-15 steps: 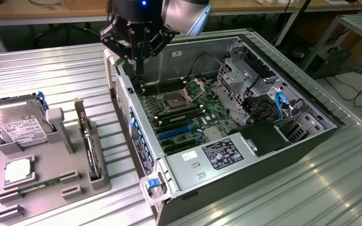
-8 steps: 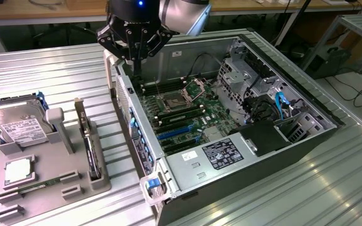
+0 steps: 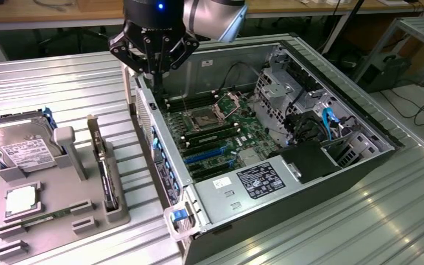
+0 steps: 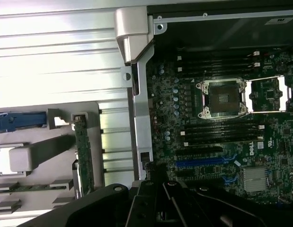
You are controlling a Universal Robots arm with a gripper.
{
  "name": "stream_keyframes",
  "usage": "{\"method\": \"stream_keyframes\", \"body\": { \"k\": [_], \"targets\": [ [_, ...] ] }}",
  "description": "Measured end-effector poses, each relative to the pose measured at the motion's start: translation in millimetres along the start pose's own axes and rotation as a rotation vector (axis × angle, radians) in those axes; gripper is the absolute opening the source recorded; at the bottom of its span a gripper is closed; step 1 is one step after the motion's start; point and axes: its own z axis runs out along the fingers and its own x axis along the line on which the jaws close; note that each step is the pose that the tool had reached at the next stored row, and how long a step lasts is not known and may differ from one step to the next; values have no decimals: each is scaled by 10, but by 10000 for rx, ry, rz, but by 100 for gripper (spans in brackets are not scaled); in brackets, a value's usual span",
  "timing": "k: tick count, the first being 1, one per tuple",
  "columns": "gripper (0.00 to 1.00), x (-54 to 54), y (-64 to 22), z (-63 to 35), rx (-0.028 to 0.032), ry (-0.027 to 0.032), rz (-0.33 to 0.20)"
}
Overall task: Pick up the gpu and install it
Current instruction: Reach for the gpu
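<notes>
My pincer (image 3: 153,70), closed and, I believe, empty, hangs over the left wall of the computer case (image 3: 147,130), while the gpu (image 3: 107,165) stands on edge in the grey holder (image 3: 50,221) below it, outside the case, long axis roughly parallel to that wall.

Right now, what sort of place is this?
Probably a robotics lab workbench for PC assembly: an open computer case showing its motherboard, a grey parts tray holding the gpu and a hard drive, all on a ribbed metal table.

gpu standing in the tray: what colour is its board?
The gpu has a green board; the wrist view shows it best.
</notes>
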Motion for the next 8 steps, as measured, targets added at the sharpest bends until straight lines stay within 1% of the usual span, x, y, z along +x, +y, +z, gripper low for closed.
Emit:
{"method": "stream_keyframes", "body": {
  "k": [8],
  "targets": [
    [11,43,-47,-2,-1,-1,-13]
  ]
}}
